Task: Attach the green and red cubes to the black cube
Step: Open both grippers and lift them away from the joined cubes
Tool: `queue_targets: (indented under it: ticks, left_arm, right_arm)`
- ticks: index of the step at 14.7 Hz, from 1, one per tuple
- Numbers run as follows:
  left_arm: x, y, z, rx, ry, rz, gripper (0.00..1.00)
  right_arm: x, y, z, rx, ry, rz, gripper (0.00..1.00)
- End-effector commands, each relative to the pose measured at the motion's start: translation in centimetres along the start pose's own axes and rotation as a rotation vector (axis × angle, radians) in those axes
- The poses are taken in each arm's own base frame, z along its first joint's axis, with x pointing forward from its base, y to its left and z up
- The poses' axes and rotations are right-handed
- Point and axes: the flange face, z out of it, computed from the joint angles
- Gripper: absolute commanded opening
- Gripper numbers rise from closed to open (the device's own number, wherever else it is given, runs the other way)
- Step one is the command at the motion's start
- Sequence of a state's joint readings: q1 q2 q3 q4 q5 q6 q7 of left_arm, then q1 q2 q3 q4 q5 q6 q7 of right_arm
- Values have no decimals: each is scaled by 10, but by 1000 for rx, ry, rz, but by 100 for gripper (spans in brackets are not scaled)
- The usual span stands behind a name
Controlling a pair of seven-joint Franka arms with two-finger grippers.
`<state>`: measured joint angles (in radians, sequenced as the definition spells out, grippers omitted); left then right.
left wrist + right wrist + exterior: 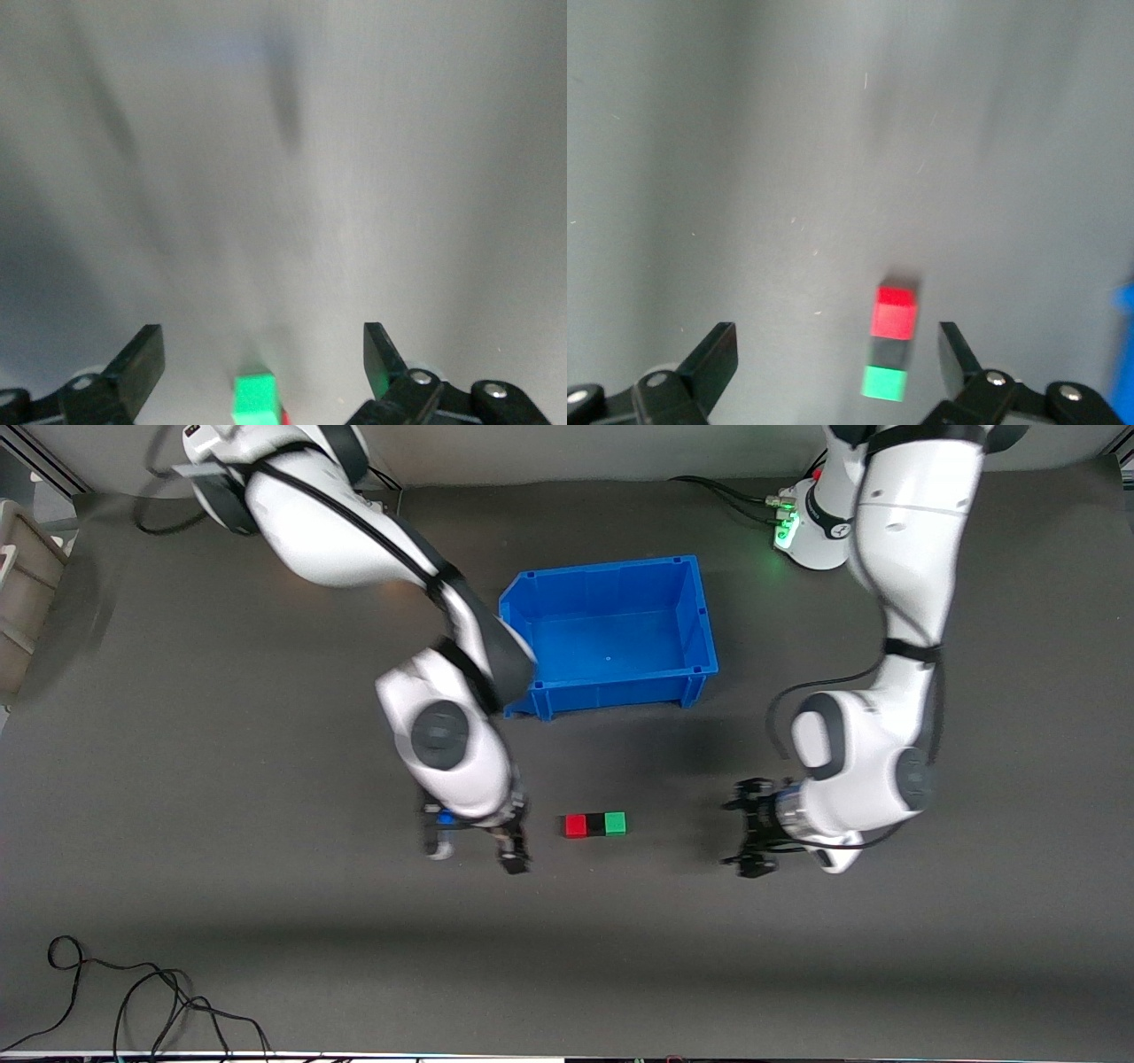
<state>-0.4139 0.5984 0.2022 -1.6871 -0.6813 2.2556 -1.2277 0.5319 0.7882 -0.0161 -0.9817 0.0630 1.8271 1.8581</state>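
Loose black cable point(133, 1001) curls on the table point(266, 921) at the edge nearest the front camera, toward the right arm's end. Farther up, three small cubes lie in one joined row on the bare mat: one red cube point(576, 825), one black cube point(595, 825) in the middle, and one green cube point(615, 823), each touching its neighbour. The red one faces the right arm's end, the green one the left arm's end.

Both grippers hover well above the table beside this row, apart from it, with open mat around the cubes. The right gripper point(476, 852) is near the red end, fingers spread wide and holding nothing. The left gripper point(744, 833) is near the green end, likewise spread and empty; its wrist view shows the green cube between the fingers but well clear of them.

One blue bin point(700, 624) stands farther from the front camera than the cubes, a strip of bare mat between them.
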Motion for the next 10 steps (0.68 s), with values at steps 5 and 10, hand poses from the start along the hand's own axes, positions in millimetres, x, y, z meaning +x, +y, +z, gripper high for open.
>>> queue_targets:
  ticks: [5, 10]
  left_arm:
    - [103, -44, -152, 182, 139, 381, 100]
    - [109, -72, -242, 270, 151, 731, 100]
  right_arm:
    - [145, 87, -206, -226, -93, -474, 100]
    - [272, 150, -273, -219, -183, -908, 99]
